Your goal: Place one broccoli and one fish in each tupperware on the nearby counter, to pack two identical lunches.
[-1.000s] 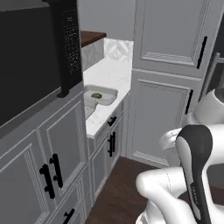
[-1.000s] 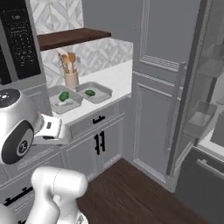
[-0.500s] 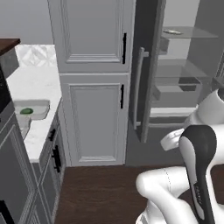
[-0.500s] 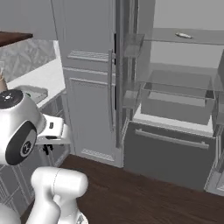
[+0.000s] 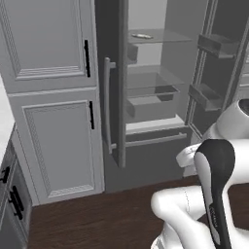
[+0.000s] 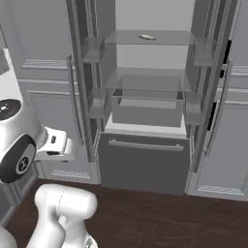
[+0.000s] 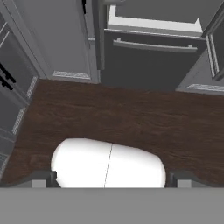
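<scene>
A small pale fish (image 5: pixel 141 35) lies on the top glass shelf of the open fridge, and it is the same fish (image 6: pixel 145 36) in the right base view. My gripper (image 7: pixel 111 178) hangs low over the dark wooden floor, pointing down. It is open, with nothing between its fingertips (image 7: pixel 43 177). It is well short of the fridge and far below the fish. A sliver of the white counter (image 5: pixel 4 127) shows at the left edge. The tupperware and the broccoli are out of view.
The fridge (image 6: pixel 145 97) stands straight ahead with both doors swung wide; door bins (image 5: pixel 210 95) line the insides. A closed drawer front (image 6: pixel 145 162) sits below the shelves. Tall grey cabinets (image 5: pixel 53 112) flank it on the left. Dark floor (image 7: pixel 131 118) lies in between.
The whole picture has swung right: the base has turned from the counter with its trays to face the open fridge. The arm keeps its pose and the gripper stays open.
</scene>
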